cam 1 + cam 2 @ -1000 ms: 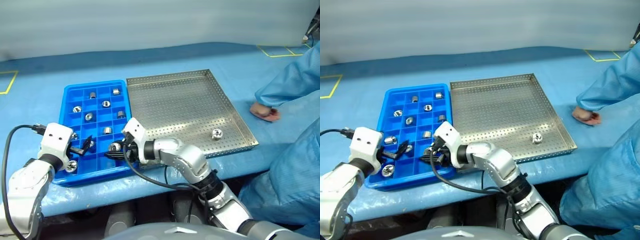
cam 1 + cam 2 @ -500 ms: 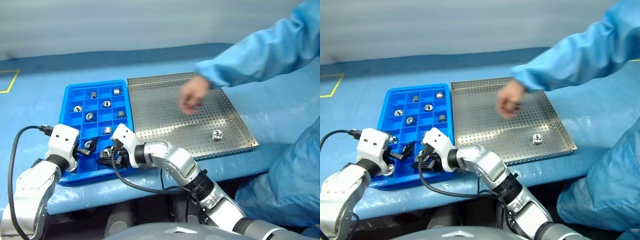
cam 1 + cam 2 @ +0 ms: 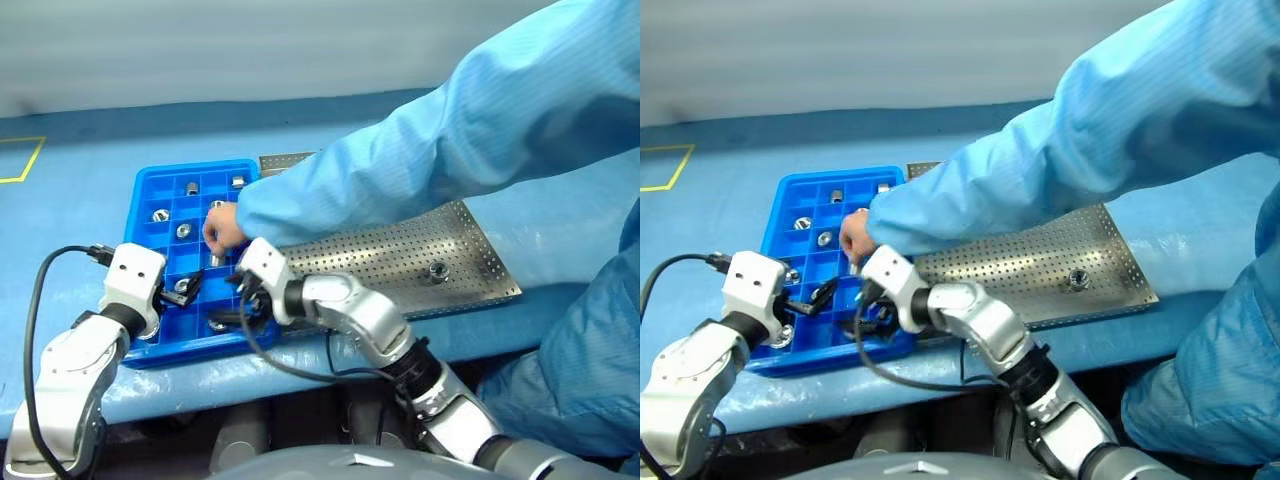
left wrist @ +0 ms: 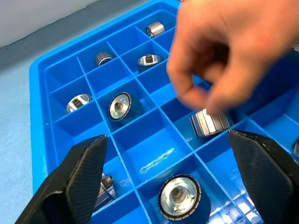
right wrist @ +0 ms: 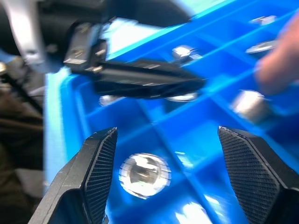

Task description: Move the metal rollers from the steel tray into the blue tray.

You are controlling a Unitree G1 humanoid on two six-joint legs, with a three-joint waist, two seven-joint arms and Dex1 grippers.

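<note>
A person's sleeve [image 3: 420,140] reaches across the steel tray [image 3: 470,255], its hand [image 3: 222,228] down among the compartments of the blue tray [image 3: 150,195], just ahead of both grippers. The one roller left on the steel tray [image 3: 437,270] stands on end, hole up, well off to the right gripper's [image 3: 240,300] right, behind its wrist; that arm is much the nearer, so the next fetch looks to be its job, swinging back out of the blue tray. The right gripper hangs over the near compartments with jaws spread wide and nothing between them; a roller [image 5: 144,173] lies in the cell right under it. The left gripper [image 3: 183,291], close beside it on the left, is also spread wide and empty above the delivered rollers [image 4: 122,106].
</note>
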